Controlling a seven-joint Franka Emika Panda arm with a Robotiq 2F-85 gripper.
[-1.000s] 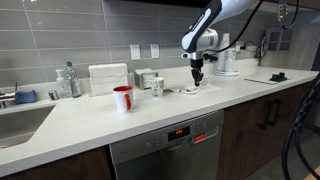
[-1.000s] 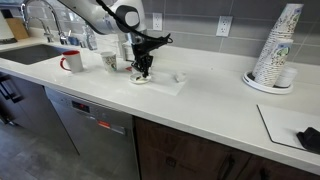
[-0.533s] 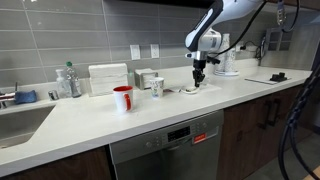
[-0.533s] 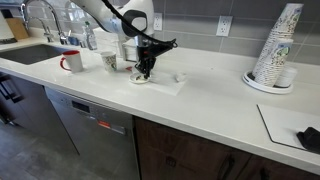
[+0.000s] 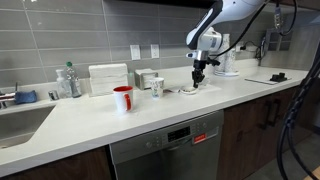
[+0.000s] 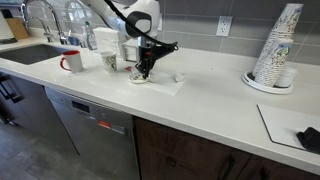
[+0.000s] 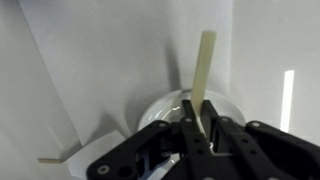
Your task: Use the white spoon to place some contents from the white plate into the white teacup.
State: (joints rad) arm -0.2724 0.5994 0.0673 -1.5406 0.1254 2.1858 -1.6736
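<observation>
Currently, my end effector (image 6: 144, 71) is clenched on one white spoon (image 7: 204, 62); the wrist view shows it gripped between the fingers. It hangs over the one white plate (image 6: 138, 79), whose contents are too small for me to tell. Three cups stand on the table (image 6: 200, 105): one white teacup (image 6: 178, 76) near the plate, one taller white cup (image 6: 109, 61), and one white mug (image 6: 70, 61), red inside. I can see no contents in any of them. Two stacks of paper cups (image 6: 275, 48) stand well apart.

A kitchen: grey tiled wall (image 5: 70, 30), sink (image 5: 18, 122) with faucet (image 6: 42, 18), a dishwasher (image 5: 166, 148) under the white bench (image 5: 100, 118).
</observation>
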